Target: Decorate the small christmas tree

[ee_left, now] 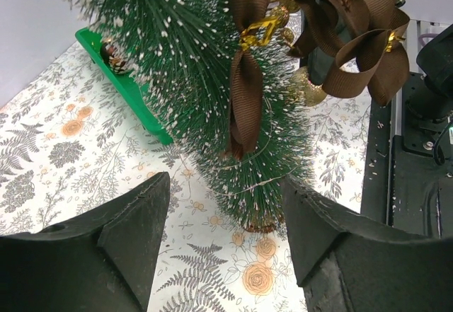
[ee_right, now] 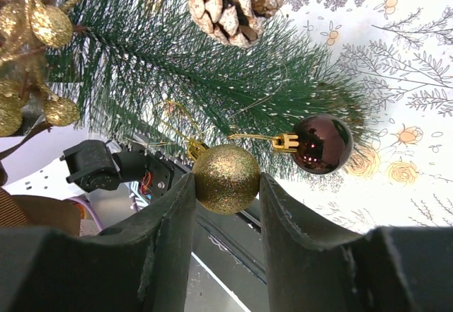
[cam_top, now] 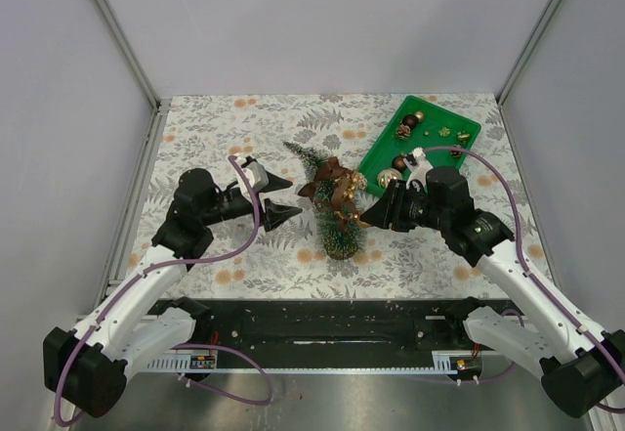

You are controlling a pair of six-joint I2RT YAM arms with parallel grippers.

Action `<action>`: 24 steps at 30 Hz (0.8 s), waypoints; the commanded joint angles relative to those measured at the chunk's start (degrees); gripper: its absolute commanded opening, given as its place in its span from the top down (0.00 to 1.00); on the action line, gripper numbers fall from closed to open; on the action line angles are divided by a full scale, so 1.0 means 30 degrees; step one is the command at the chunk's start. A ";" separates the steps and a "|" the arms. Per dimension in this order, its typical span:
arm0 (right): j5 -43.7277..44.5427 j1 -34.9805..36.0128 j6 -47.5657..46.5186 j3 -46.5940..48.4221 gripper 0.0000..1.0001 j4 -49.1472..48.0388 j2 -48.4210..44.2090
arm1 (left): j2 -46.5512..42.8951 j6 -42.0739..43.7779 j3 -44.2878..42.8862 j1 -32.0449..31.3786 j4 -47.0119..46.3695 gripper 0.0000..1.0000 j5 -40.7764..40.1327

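The small christmas tree (cam_top: 337, 221) stands mid-table, its tip leaning to the far left, with a brown ribbon bow (cam_top: 328, 179) on it. My left gripper (cam_top: 283, 199) is open just left of the tree; in the left wrist view (ee_left: 225, 185) the tree's lower part (ee_left: 212, 100) and the ribbon (ee_left: 246, 78) stand between and beyond the jaws. My right gripper (cam_top: 369, 218) is against the tree's right side. In its wrist view it (ee_right: 226, 181) is shut on a gold glitter ball (ee_right: 226, 177). A dark brown bauble (ee_right: 322, 144) and a pine cone (ee_right: 230, 1) hang in the branches.
A green tray (cam_top: 435, 121) with several small ornaments (cam_top: 402, 131) lies at the far right, behind my right arm; its edge shows in the left wrist view (ee_left: 131, 96). Gold berries (ee_right: 42, 32) sit on the tree. Grey walls enclose the patterned tablecloth (cam_top: 225, 128).
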State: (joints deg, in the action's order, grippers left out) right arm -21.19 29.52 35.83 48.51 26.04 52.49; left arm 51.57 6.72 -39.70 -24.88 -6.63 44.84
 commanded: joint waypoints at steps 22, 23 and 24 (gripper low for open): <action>0.4776 0.0268 -0.3799 0.3663 0.89 0.2597 0.1078 | -0.0696 -0.0717 0.0344 0.0062 -0.1451 0.35 0.0698; 0.4894 0.0268 -0.3887 0.3692 0.89 0.2656 0.1078 | -0.0696 -0.0746 0.0315 0.0062 -0.1451 0.35 0.0698; 0.4953 0.0268 -0.3946 0.3751 0.89 0.2628 0.1049 | -0.0667 -0.0746 0.0285 0.0033 -0.1451 0.35 0.0698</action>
State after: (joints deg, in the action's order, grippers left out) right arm -10.46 29.78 27.20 56.93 31.99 55.77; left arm 50.39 5.08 -38.72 -24.88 -7.40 45.06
